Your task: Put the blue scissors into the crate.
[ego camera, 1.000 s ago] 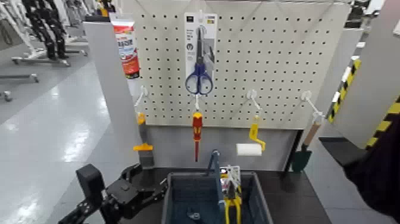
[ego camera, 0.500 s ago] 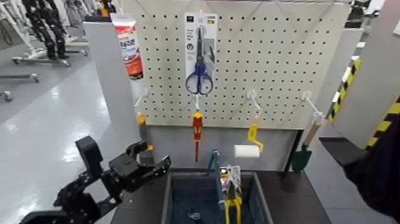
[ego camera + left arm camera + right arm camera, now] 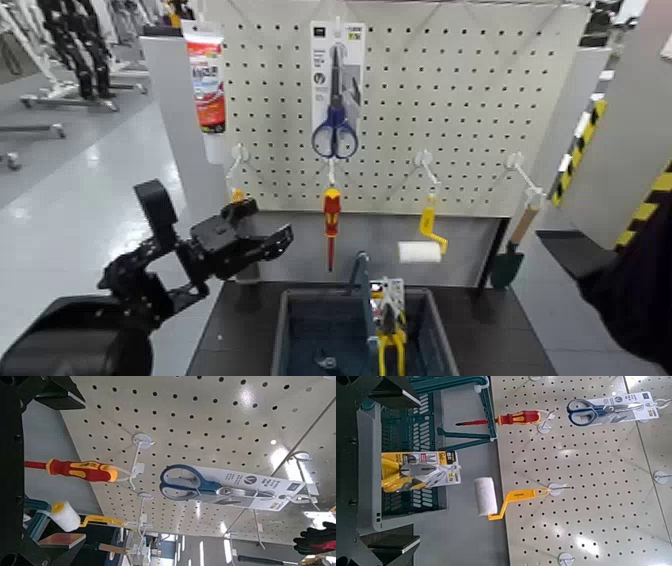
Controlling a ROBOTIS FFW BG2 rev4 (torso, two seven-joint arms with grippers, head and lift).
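The pegboard [image 3: 420,110] is still holding the scissors [image 3: 335,100], high above the crate [image 3: 300,335]. The left gripper [image 3: 262,243] is rising toward them from below-left, fingers spread open, empty. The right gripper's fingers: open, empty.

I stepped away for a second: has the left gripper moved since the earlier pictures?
Yes. The left gripper has risen from beside the crate rim to the level of the red-and-yellow screwdriver on the pegboard.

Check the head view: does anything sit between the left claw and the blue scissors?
Only bare pegboard. The left claw, open, is below and left of the blue scissors hanging on their card; nothing hangs across that stretch.
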